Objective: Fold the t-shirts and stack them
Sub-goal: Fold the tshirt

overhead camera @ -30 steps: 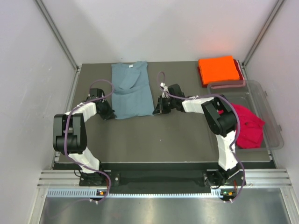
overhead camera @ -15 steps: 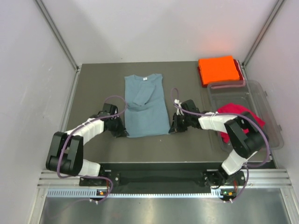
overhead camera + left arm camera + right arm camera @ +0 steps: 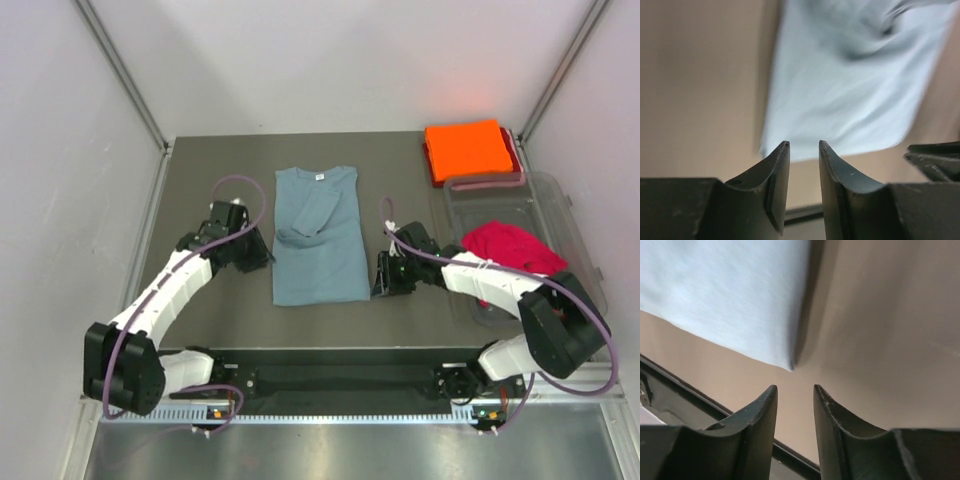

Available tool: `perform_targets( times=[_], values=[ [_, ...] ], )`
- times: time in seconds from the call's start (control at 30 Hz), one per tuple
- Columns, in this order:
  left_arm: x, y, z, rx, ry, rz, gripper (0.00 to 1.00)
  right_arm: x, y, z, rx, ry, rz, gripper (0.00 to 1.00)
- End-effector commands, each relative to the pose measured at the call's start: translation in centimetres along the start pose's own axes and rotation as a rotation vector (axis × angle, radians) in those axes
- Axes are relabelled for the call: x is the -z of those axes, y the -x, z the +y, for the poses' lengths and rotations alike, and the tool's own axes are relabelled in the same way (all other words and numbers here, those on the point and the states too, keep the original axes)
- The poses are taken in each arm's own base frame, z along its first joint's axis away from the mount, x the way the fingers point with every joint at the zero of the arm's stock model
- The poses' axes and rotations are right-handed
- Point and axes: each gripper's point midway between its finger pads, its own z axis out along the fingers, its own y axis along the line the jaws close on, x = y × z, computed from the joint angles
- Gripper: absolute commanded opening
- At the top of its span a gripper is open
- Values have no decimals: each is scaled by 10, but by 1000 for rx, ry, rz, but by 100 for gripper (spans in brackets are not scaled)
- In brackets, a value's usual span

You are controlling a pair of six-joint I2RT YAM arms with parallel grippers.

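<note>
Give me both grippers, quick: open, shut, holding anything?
Left gripper: open, nothing between the fingers; the grey-blue t-shirt lies just ahead, on the table.
Right gripper: open, holding nothing, beside the shirt's corner.

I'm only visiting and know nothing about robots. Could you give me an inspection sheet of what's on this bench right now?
Surface: dark grey table, matte.
Job's things: grey-blue t-shirt flat mid-table, one sleeve folded inward; orange t-shirt folded at the far right corner; red t-shirt crumpled in the tub.
Clutter: clear plastic tub on the right side.
Grippers: left gripper and right gripper both open and empty, on either side of the grey-blue t-shirt, the left raised, the right low.
Cables: purple cables looped along both arms.
Surroundings: pale walls on three sides; metal rail at the near edge.
</note>
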Motion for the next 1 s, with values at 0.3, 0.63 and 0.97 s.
perform_targets(
  times=[0.3,0.63,0.97],
  values=[
    [-52,51,-56,-172,-144,53,24,17,144,65,236,97,-202,28],
    [-93,75,-52,-148,-99,54,24,-9,197,45,249,127,-202,36],
    [-113,102,-38,-166,9,14,25,-27,216,19,325,135,-180,43]
  ],
)
